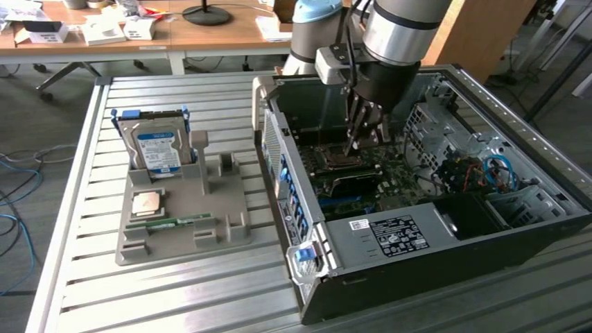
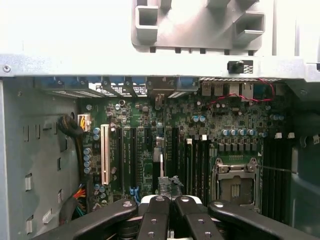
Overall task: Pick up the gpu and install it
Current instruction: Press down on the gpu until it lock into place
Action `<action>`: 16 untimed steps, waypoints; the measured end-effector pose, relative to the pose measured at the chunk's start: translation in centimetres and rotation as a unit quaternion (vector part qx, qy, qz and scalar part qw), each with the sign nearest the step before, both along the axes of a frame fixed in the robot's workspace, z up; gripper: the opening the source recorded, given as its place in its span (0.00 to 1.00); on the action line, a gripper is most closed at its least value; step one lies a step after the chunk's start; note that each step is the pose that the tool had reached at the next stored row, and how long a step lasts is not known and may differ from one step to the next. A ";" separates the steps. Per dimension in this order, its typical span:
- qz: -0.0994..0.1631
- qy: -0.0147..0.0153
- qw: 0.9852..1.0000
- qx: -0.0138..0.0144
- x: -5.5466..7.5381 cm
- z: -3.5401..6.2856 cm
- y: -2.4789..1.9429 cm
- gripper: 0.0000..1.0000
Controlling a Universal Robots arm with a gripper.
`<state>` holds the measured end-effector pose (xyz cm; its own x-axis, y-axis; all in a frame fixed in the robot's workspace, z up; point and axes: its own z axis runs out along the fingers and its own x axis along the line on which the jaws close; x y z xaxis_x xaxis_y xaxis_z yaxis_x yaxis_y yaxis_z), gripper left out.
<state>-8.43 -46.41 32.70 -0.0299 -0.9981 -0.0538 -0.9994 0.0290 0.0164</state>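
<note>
Black tool point(image 2: 170, 212) — dark green motherboard point(image 2: 200, 130), white slot point(image 2: 104, 154) — grey tray point(image 1: 185, 215), blue-white-labelled drive point(image 1: 157, 147)

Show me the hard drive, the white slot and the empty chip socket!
Hard drive point(image 1: 157, 147): exterior view, on its blue-white label.
White slot point(image 2: 104, 154): wrist view, middle of the long white strip on the board.
Chip socket point(image 2: 235, 184): wrist view, on the dark square inside its metal frame.
</note>
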 end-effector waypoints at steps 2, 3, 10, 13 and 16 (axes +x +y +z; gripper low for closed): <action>0.000 0.000 1.000 0.000 0.0 -0.24 0.01 0.11; 0.000 0.000 1.000 0.000 0.0 -0.39 0.01 0.11; 0.000 0.000 1.000 0.000 0.0 -1.56 0.01 0.11; 0.000 0.000 1.000 0.000 0.0 -2.09 0.01 0.11; 0.000 0.000 1.000 0.000 0.0 -2.41 0.01 0.11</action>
<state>-8.44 -46.40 30.29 -0.0299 -0.9981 -0.0537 -0.9994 0.0291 0.0165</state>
